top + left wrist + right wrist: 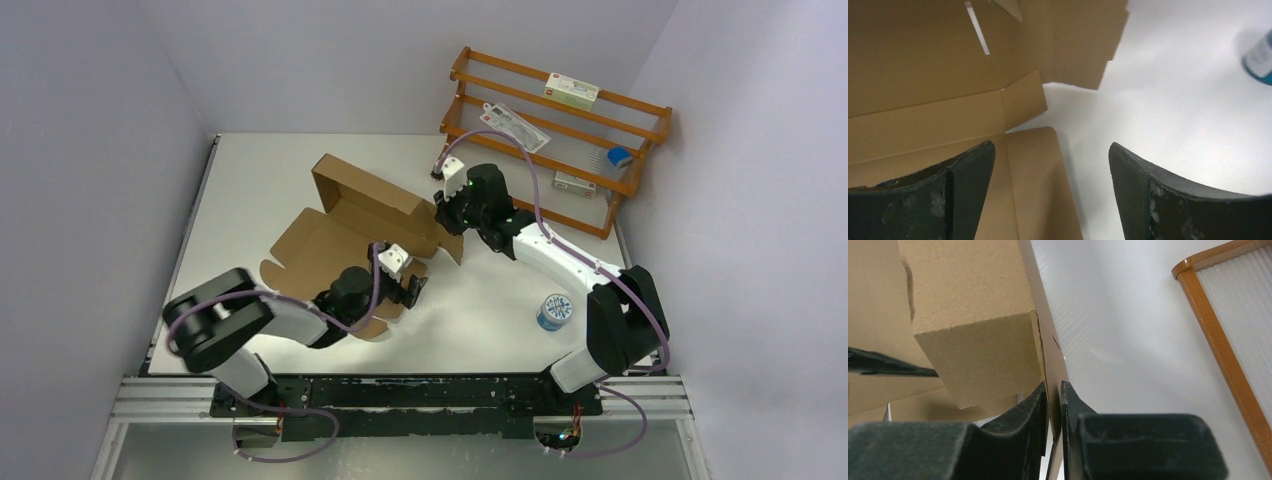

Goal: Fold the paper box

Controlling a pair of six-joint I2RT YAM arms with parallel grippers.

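Observation:
The paper box (340,235) is a plain brown cardboard sheet lying partly folded on the white table, with its far walls raised. My right gripper (447,212) is shut on the box's right side wall (1050,355), which stands pinched edge-on between the two fingers. My left gripper (412,290) is open and empty, hovering over the box's near right corner. In the left wrist view a rounded tab (1035,175) lies between the spread fingers (963,175), and the flat panels (923,65) fill the upper left.
A small round blue-and-white tin (554,311) stands on the table right of the box, also in the left wrist view (1260,57). An orange wooden rack (560,125) with small white cartons stands at the back right; its frame shows in the right wrist view (1223,355).

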